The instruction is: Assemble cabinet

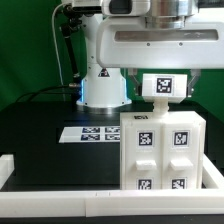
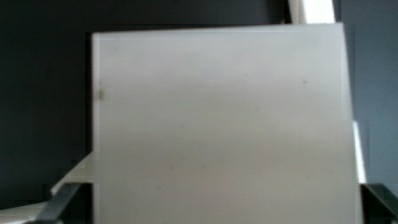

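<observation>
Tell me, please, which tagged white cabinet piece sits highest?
The single-tag panel, up just below the arm; the other tagged pieces sit lower, in the cabinet box.

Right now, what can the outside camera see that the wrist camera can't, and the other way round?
Only the exterior view shows the cabinet with its tags, the marker board and the robot's base. Only the wrist view shows a pincer finger up close. Both seem to show the white panel.
</observation>
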You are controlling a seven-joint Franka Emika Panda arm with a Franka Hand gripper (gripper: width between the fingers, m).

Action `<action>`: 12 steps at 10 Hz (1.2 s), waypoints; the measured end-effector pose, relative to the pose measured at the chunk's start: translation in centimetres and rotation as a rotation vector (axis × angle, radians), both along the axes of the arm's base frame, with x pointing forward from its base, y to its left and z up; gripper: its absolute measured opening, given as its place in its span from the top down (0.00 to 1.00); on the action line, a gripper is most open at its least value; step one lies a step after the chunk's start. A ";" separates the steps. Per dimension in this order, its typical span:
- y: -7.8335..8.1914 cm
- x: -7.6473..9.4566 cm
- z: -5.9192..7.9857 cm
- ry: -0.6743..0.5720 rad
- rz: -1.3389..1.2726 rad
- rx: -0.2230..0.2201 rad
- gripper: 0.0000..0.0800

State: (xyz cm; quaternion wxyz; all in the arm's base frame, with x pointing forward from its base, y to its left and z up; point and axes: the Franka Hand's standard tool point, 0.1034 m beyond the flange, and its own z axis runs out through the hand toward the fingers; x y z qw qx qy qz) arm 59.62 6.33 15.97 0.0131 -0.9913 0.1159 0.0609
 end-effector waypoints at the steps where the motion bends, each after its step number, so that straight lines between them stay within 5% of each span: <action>1: -0.8 0.1 0.0 -0.001 0.001 0.002 0.29; 3: -2.0 0.4 -0.1 0.006 0.011 0.007 0.29; 12: -1.2 0.0 -0.8 0.026 -0.087 0.019 0.29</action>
